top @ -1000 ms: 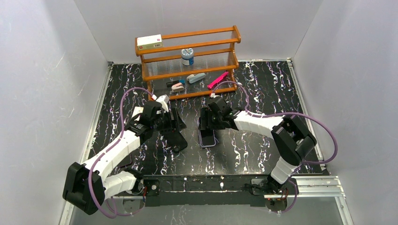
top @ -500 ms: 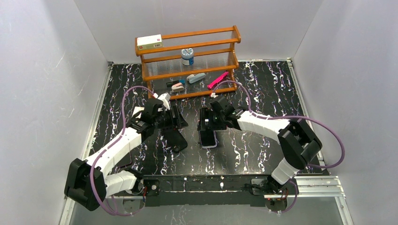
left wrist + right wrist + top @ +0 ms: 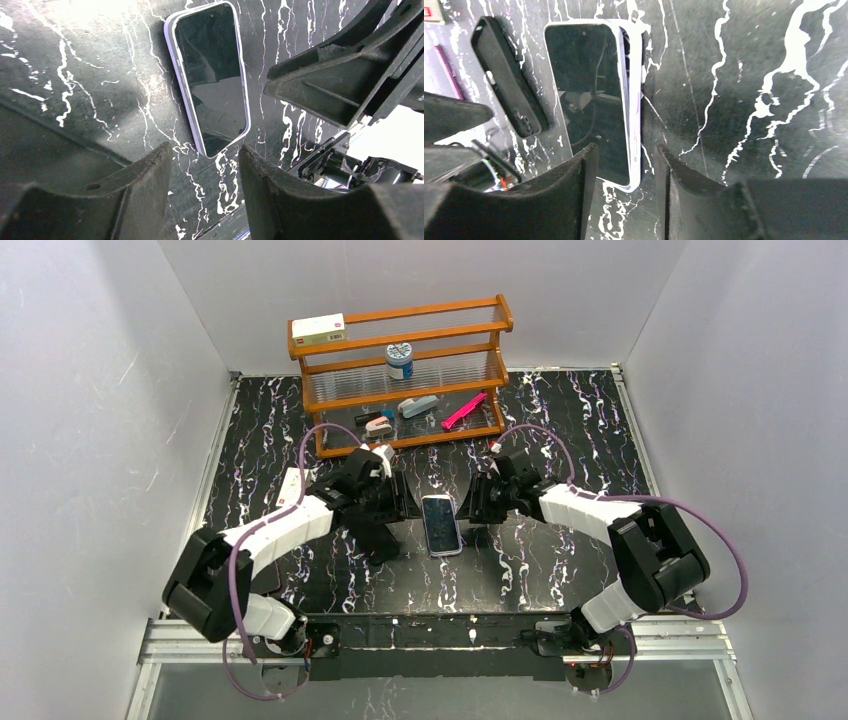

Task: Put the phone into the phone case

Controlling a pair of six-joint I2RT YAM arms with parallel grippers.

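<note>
white walls, marbled black table, wooden rack

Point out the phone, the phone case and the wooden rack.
phone (image 3: 441, 524), top view, middle of its dark screen.
phone case (image 3: 504, 75), right wrist view, middle of its black shell.
wooden rack (image 3: 420, 311), top view, its top rail.

The top view looks down from high behind on the whole table, while both wrist views sit close over the phone, facing it from opposite sides.
</note>
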